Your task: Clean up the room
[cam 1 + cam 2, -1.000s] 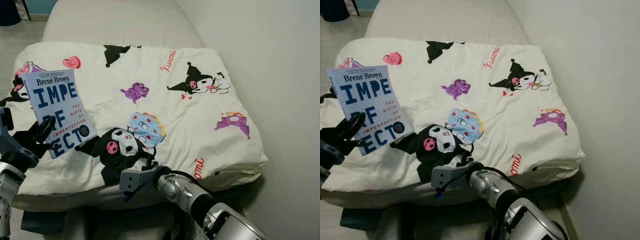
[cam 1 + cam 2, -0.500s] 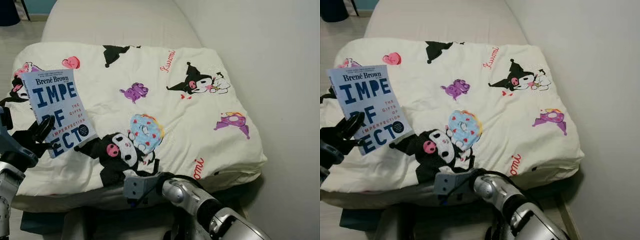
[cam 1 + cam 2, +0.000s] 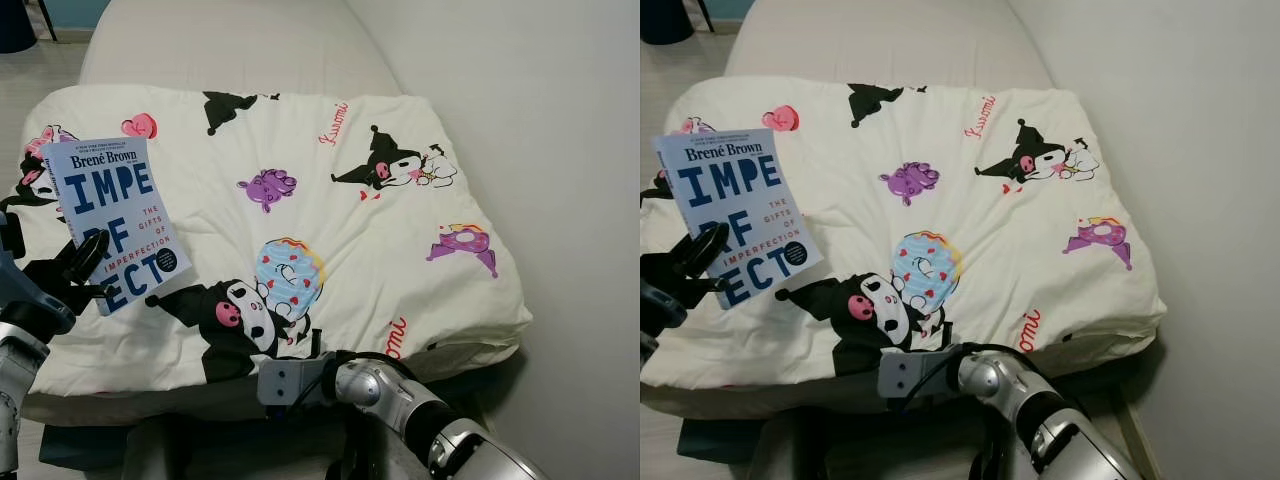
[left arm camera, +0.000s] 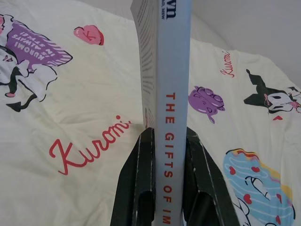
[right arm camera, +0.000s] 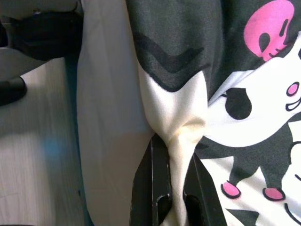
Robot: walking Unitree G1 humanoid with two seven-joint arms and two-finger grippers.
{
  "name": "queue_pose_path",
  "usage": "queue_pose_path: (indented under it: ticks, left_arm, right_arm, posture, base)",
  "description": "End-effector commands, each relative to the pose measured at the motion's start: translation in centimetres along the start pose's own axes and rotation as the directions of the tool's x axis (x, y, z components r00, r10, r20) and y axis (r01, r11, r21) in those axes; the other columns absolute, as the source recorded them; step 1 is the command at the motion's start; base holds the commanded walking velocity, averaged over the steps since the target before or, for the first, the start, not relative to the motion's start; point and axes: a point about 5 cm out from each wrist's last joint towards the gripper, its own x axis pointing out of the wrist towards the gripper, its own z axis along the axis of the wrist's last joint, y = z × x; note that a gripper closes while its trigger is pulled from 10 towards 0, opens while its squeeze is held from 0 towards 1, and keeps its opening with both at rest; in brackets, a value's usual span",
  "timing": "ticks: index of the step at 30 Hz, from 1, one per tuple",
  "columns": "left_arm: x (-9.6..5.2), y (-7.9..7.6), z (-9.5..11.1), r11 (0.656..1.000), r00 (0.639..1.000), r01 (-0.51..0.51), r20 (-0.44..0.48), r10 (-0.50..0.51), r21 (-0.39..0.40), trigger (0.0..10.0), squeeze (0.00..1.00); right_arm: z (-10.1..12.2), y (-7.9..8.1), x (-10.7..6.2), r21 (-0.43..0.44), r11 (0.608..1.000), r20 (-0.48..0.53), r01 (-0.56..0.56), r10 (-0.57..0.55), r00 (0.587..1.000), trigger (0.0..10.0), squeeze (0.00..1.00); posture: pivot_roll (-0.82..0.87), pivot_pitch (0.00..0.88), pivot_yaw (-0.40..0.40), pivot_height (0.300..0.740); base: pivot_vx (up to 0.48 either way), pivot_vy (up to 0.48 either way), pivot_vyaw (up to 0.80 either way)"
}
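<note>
**Quilt getting tugged toward the foot of the bed, book still up in the air**

Fingers first: the right gripper [image 5: 174, 188] has its two black fingers [image 5: 153, 183] pinched tight on a bunched fold of the cream cartoon-print cotton quilt [image 3: 300, 200], right at the quilt's near edge. The left gripper [image 4: 164, 188] has its fingers clamped on the spine of the pale blue paperback book [image 3: 115, 220], holding it upright just above the quilt's left side.

What changed over the last second: the right arm has pulled back toward the robot, and the quilt's near edge came with it. The black-and-pink character print and the blue donut print both slid closer to that edge, and the wrinkles around them look flatter. The book hasn't budged. My read is it's smoothing the quilt as part of the tidy-up, with the book waiting for a home afterwards.

Count: one quilt, one book, one beige mattress [image 3: 230, 50] showing bare beyond the quilt's far edge, two grippers, both busy.
</note>
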Motion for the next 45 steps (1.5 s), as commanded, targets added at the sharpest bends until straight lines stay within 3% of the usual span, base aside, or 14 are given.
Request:
queue_pose_path:
  ticks: [1, 10, 11, 13, 14, 15, 17, 18, 22, 30, 35, 39, 41, 45]
  left_arm:
    - [-0.1, 0.0, 0.5, 1.000, 1.000, 0.023, 0.019, -0.023, 0.014, 0.0, 0.00]
    - [0.0, 0.1, 0.4, 1.000, 1.000, 0.023, 0.014, -0.023, 0.017, 0.0, 0.00]
    - [0.0, 0.1, 0.4, 1.000, 1.000, 0.022, 0.014, -0.023, 0.018, 0.0, 0.00]
    - [0.0, 0.1, 0.4, 1.000, 1.000, 0.022, 0.014, -0.023, 0.018, 0.0, 0.00]
    - [0.0, 0.1, 0.3, 1.000, 1.000, 0.023, 0.014, -0.023, 0.018, 0.0, 0.00]
    - [0.2, 0.1, 0.3, 1.000, 0.999, 0.028, 0.018, -0.028, 0.014, 0.0, 0.00]
    - [0.2, 0.1, 0.3, 1.000, 0.999, 0.028, 0.018, -0.028, 0.014, 0.0, 0.00]
    - [0.3, 0.0, 0.3, 0.999, 0.999, 0.035, 0.021, -0.035, 0.010, 0.0, 0.00]
    - [0.6, -0.4, 0.2, 0.998, 0.998, 0.061, 0.030, -0.061, -0.010, 0.0, 0.00]
    - [1.0, -1.3, -0.1, 0.995, 0.995, 0.092, 0.039, -0.091, -0.034, 0.0, 0.00]
    - [1.2, -2.5, -0.9, 0.993, 0.994, 0.102, 0.042, -0.100, -0.059, 0.0, 0.00]
    - [1.0, -3.6, -2.0, 0.990, 0.993, 0.113, 0.021, -0.112, -0.078, 0.0, 0.00]
    - [0.8, -4.5, -3.1, 0.992, 0.995, 0.098, 0.001, -0.098, -0.085, 0.0, 0.00]
    - [0.7, -5.9, -4.1, 0.994, 0.995, 0.094, -0.015, -0.096, -0.062, 0.0, 0.00]
  right_arm:
    - [-0.5, 4.0, 0.1, 0.035, 0.983, 0.008, -0.183, 0.183, 0.983, 0.0, 0.00]
    - [-0.4, 4.5, 0.1, 0.037, 0.976, 0.019, -0.215, 0.214, 0.977, 0.0, 0.00]
    - [-0.4, 4.4, 0.1, 0.033, 0.979, 0.016, -0.201, 0.200, 0.980, 10.0, 0.00]
    - [-0.4, 4.4, 0.1, 0.033, 0.979, 0.016, -0.201, 0.200, 0.980, 10.0, 0.00]
    - [-0.5, 4.2, 0.1, 0.035, 0.982, 0.015, -0.187, 0.186, 0.982, 10.0, 0.85]
    - [-0.3, 3.5, 0.2, 0.087, 0.982, 0.029, -0.167, 0.165, 0.986, 10.0, 0.28]
    - [-0.3, 3.5, 0.2, 0.087, 0.982, 0.029, -0.167, 0.165, 0.986, 10.0, 0.28]
    - [-0.1, 2.9, 0.1, 0.170, 0.971, 0.057, -0.166, 0.159, 0.986, 10.0, 0.00]
    - [0.6, 1.6, -0.2, 0.359, 0.898, 0.191, -0.253, 0.194, 0.962, 10.0, 0.00]
    - [2.3, -1.0, -1.2, 0.493, 0.822, 0.378, -0.284, 0.092, 0.921, 10.0, 0.00]
    - [3.9, -5.4, -3.5, 0.681, 0.716, 0.475, -0.153, -0.273, 0.836, 10.0, 0.00]
    - [2.4, -8.3, -5.5, 0.839, 0.544, 0.345, 0.031, -0.575, 0.742, 10.0, 0.00]
    - [-0.5, -8.4, -6.9, 0.871, 0.411, 0.116, 0.270, -0.706, 0.699, 10.0, 0.00]
    - [-2.9, -6.6, -8.2, 0.832, 0.328, -0.062, 0.447, -0.745, 0.664, 10.0, 0.00]
  posture:
    - [0.07, 0.387, -0.125, 0.548]
    - [0.07, 0.382, -0.123, 0.548]
    - [0.07, 0.379, -0.123, 0.548]
    - [0.07, 0.379, -0.123, 0.548]
    - [0.07, 0.375, -0.121, 0.548]
    - [0.06, 0.363, -0.117, 0.548]
    - [0.06, 0.363, -0.117, 0.548]
    - [0.06, 0.356, -0.117, 0.548]
    - [0.06, 0.338, -0.111, 0.548]
    - [0.05, 0.316, -0.107, 0.548]
    - [0.06, 0.300, -0.104, 0.548]
    - [0.07, 0.285, -0.102, 0.548]
    - [0.07, 0.268, -0.098, 0.548]
    - [0.07, 0.253, -0.093, 0.548]
  base:
    - [0.000, 0.000, 0.00]
    - [0.000, 0.000, 0.00]
    - [0.000, 0.000, 0.00]
    - [0.000, 0.000, 0.00]
    - [0.000, 0.000, 0.00]
    - [0.000, 0.000, 0.00]
    - [0.000, 0.000, 0.00]
    - [0.000, 0.000, 0.00]
    - [0.000, 0.000, 0.00]
    - [0.000, 0.000, 0.00]
    - [0.000, 0.000, 0.00]
    - [0.000, 0.000, 0.00]
    - [0.000, 0.000, 0.00]
    - [0.000, 0.000, 0.00]
